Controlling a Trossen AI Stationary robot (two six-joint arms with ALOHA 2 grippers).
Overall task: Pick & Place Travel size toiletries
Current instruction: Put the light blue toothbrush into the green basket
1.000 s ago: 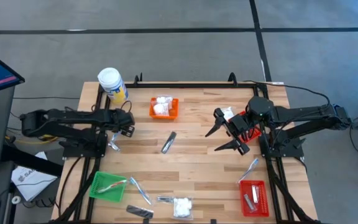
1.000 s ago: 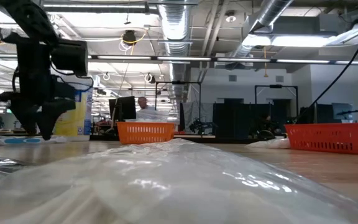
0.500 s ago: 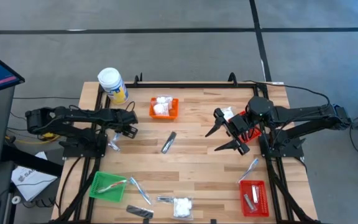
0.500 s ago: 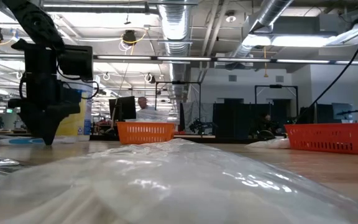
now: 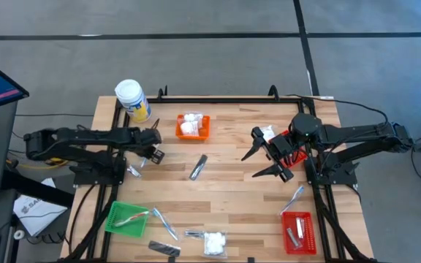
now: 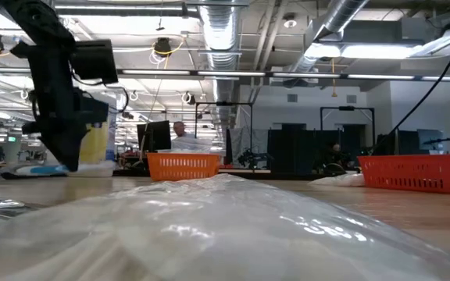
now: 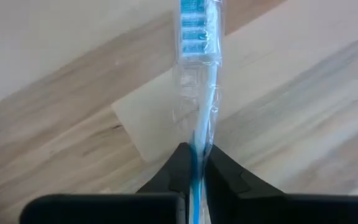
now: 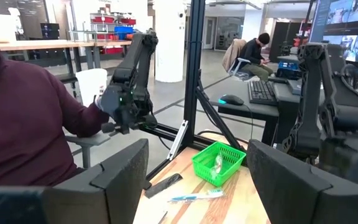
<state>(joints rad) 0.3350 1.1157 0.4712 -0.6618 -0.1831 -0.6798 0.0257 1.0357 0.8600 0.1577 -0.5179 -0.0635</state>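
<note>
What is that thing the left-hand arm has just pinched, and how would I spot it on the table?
Start at the big white-lidded jar at the table's far left corner, then follow the left gripper just in front of it. Its fingers are shut on a clear-wrapped toothbrush. Unlike the other wrapped sticks, which lie in or by the green and red baskets, it has blue bristles and sits pinched in the gripper.

Two black jointed arms; left gripper (image 5: 147, 155) and right gripper (image 5: 259, 164): wedge-shaped matte-black fingers; black cables along links.

White-lidded jar (image 5: 131, 100), orange basket (image 5: 193, 127), green basket (image 5: 126, 218), red basket (image 5: 298, 231), wooden table (image 5: 232, 183)
</note>
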